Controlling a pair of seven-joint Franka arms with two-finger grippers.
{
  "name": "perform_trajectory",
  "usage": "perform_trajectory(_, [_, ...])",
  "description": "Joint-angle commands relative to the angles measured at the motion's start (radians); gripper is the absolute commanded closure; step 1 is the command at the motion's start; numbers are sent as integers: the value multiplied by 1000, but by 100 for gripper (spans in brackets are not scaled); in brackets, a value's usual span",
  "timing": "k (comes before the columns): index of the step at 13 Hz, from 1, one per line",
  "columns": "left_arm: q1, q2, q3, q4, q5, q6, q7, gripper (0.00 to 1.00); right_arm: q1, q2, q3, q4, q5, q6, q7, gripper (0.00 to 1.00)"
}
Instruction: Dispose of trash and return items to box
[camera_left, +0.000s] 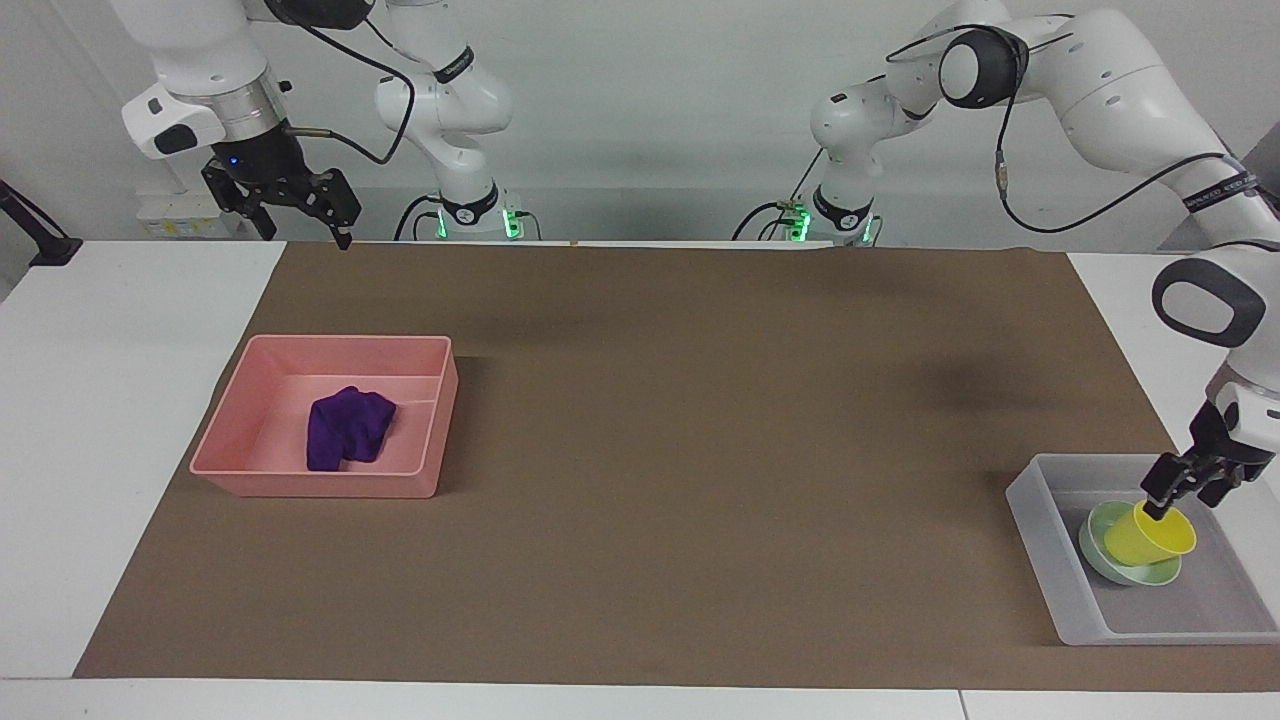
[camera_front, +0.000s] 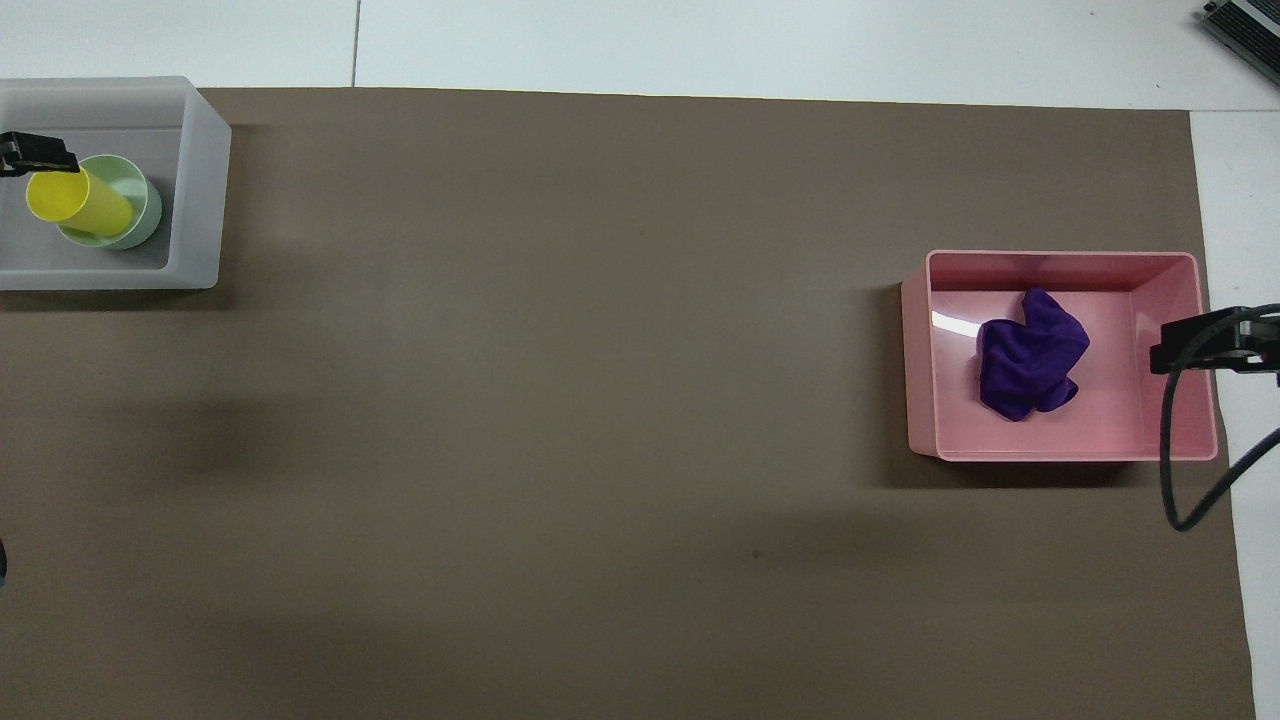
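Two trays on counter. Yellow cup (camera_left: 1150, 533) tilted in mint bowl (camera_left: 1128, 560), inside clear box (camera_left: 1040, 520); left gripper (camera_left: 1190, 482) above it, jaws wide, empty. Purple rag (camera_left: 348, 427) in pink tray (camera_left: 330, 485). Right gripper (camera_left: 300, 212) waits, jaws wide.

No text, label, brand, number or sign can be read anywhere. The dark band (camera_left: 1216, 189) around the left arm's forearm carries pale lettering, and so does the band (camera_left: 452, 66) on the right arm's upright link, but both are too small to make out.
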Motion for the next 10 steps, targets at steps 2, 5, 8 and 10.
perform_trajectory(2, [-89,-166,12,-116,-4,-111,100,0,-7,-28,8,-30,-2,2,-23,0])
perform_trajectory(5, [-189,-308,12,-281,-4,-120,95,0,-10,-31,6,-28,-2,0,-21,0])
perform_trajectory(8, [-278,-448,12,-401,-4,-184,89,0,-12,-31,6,-28,-2,-1,-21,0])
perform_trajectory(10, [-312,-494,15,-388,-4,-276,86,0,-13,-34,6,-28,-2,-1,-21,0])
